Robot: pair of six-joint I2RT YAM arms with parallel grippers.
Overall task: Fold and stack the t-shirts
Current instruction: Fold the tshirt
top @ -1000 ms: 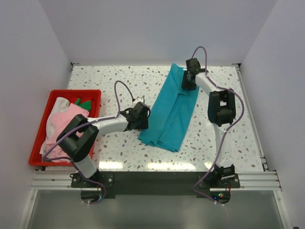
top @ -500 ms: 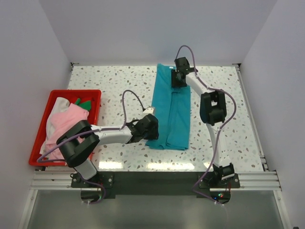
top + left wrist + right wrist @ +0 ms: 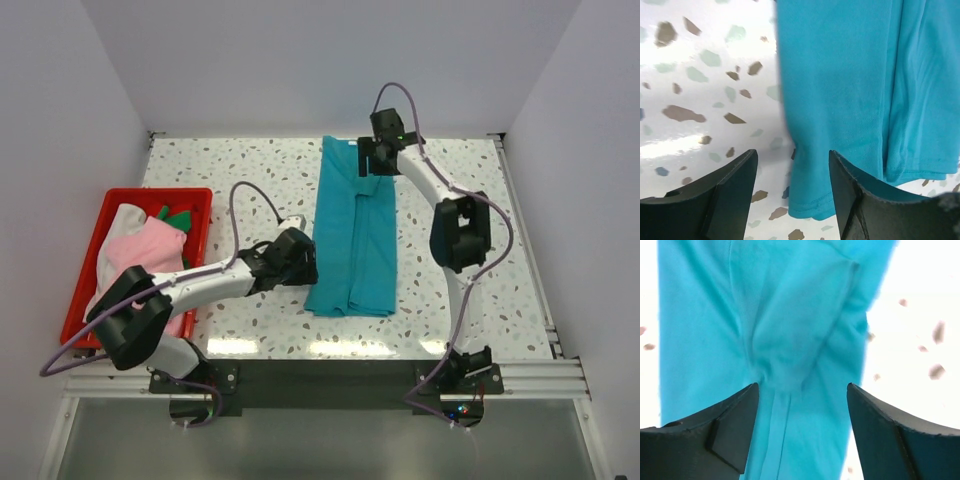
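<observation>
Your left jaws and right jaws stand apart, empty. The teal shirt [image 3: 352, 235] lies folded on the counter [image 3: 230, 170], its edge below the left jaws, its bunched part below the right. Pinching one layer would probably drag the fold open.

Bare speckled tabletop [image 3: 200, 165] left of the left gripper [image 3: 308, 264], free for passing. Just right of it the teal t-shirt [image 3: 352, 235]; well off left, the red bin [image 3: 90, 215].
</observation>
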